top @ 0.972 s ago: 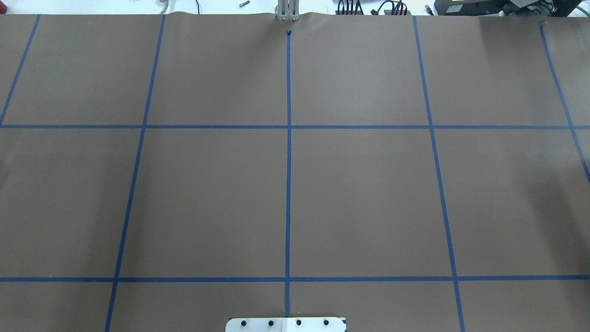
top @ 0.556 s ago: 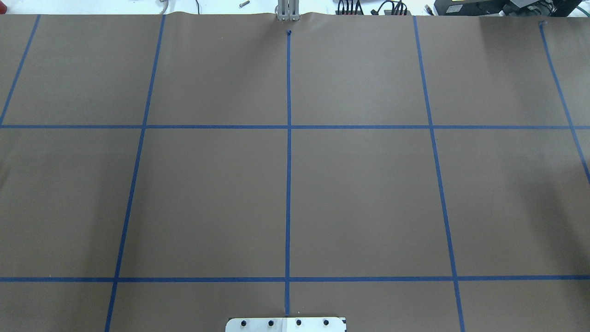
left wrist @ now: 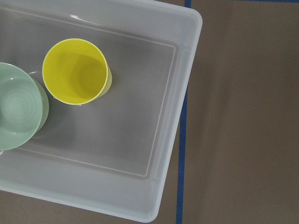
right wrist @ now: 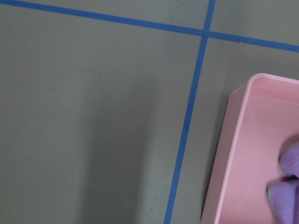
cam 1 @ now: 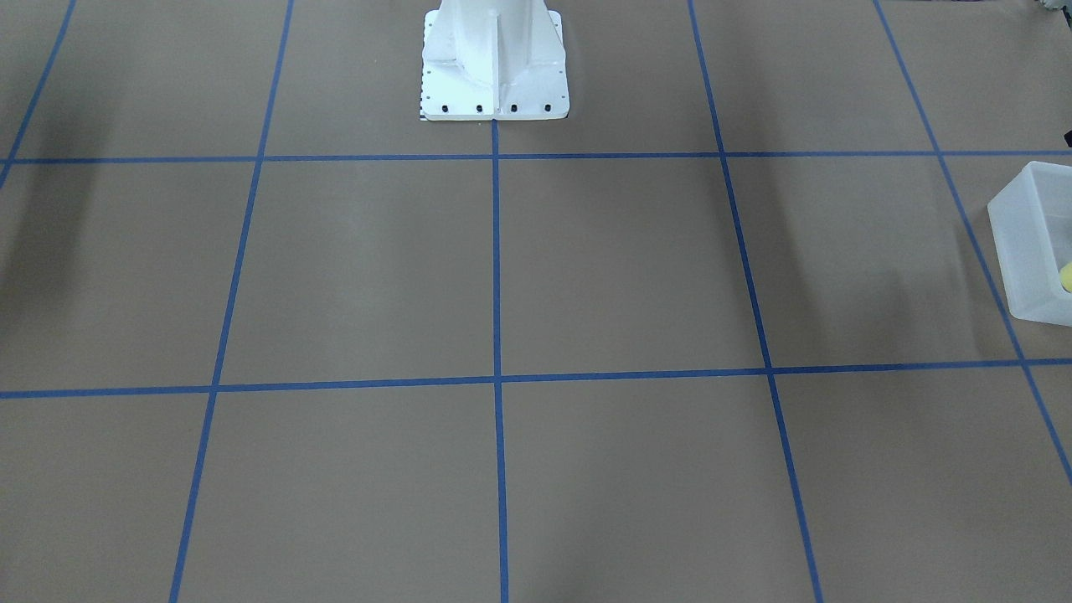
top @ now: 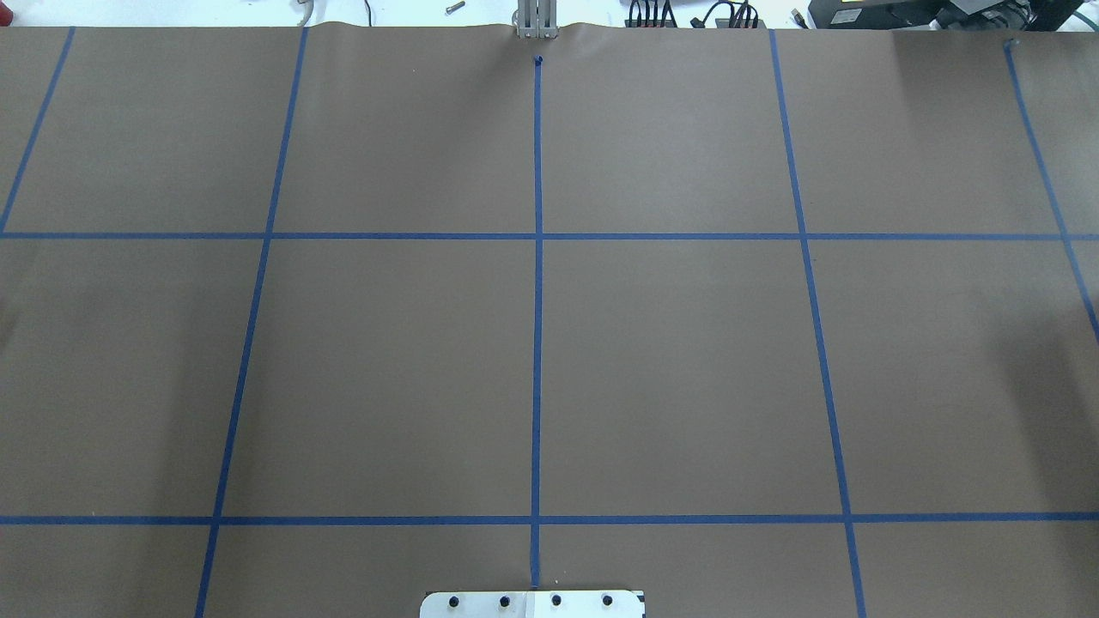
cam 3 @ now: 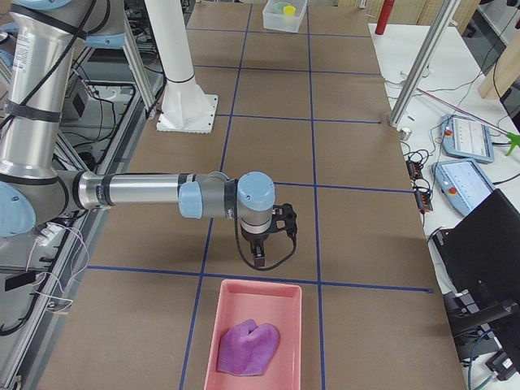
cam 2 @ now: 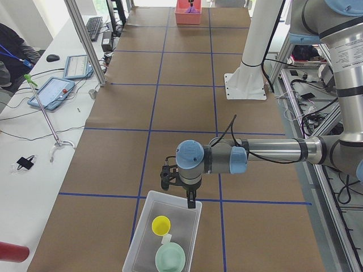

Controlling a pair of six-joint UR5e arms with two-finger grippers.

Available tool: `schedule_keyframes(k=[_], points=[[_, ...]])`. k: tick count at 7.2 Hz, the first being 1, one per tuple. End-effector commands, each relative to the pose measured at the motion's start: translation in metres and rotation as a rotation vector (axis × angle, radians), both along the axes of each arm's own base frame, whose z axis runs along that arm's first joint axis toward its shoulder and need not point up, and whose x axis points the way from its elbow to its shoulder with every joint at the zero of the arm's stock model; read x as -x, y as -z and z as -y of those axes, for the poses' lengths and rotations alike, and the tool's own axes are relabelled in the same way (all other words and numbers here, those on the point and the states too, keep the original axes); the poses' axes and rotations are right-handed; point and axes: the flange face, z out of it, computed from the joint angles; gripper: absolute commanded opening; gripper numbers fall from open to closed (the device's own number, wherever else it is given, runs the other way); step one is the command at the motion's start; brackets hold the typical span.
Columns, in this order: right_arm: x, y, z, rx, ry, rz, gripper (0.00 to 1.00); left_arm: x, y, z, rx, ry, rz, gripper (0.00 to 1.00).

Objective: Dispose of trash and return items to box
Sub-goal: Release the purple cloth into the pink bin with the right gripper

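The frosted white box (cam 2: 138, 235) stands on the brown table at the robot's left end. Inside it the yellow cup (cam 2: 160, 225) stands upright, and the mint-green bowl (cam 2: 170, 258) sits beside it. The left wrist view looks straight down on the box (left wrist: 187, 93), the cup (left wrist: 74, 71) and the bowl (left wrist: 18, 112). My left gripper (cam 2: 192, 202) hangs over the box's rim; I cannot tell if it is open or shut. My right gripper (cam 3: 258, 258) hangs over the table just short of the pink tray; I cannot tell its state either. Neither wrist view shows fingers.
A pink tray (cam 3: 258, 284) with a crumpled purple piece (cam 3: 248, 348) in it stands at the robot's right end, and shows in the right wrist view (right wrist: 224, 154). The white robot pedestal (cam 1: 494, 59) stands mid-table. Tablets and cables lie on the side bench (cam 2: 51, 93).
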Motion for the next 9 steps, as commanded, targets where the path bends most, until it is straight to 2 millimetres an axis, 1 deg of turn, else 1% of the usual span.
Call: schedule_keyframes(k=[1, 2, 3, 4, 5, 7, 9], points=[[-0.044, -0.005, -0.019, -0.002, -0.084, -0.126, 1.00, 0.000, 0.000, 0.000, 0.001, 0.000, 0.000, 0.98], [-0.047, -0.010, -0.011, -0.005, -0.071, -0.232, 1.00, 0.000, 0.000, 0.000, 0.001, 0.000, 0.000, 0.98], [-0.048, -0.007, -0.014, -0.004, -0.076, -0.223, 1.00, 0.000, 0.000, 0.000, 0.001, 0.000, 0.000, 0.98], [-0.041, -0.005, -0.009, 0.050, -0.068, -0.169, 1.00, 0.000, 0.000, 0.000, -0.001, -0.001, 0.000, 0.98], [-0.039, 0.007, 0.002, 0.131, -0.072, -0.107, 1.00, 0.000, 0.000, 0.000, 0.001, 0.000, 0.000, 0.98], [-0.041, 0.015, 0.007, 0.127, -0.059, -0.125, 1.00, 0.000, 0.000, 0.000, 0.001, 0.000, 0.000, 0.98], [-0.041, 0.017, 0.008, 0.121, -0.059, -0.125, 1.00, 0.000, 0.000, 0.000, 0.001, 0.000, 0.000, 0.98]])
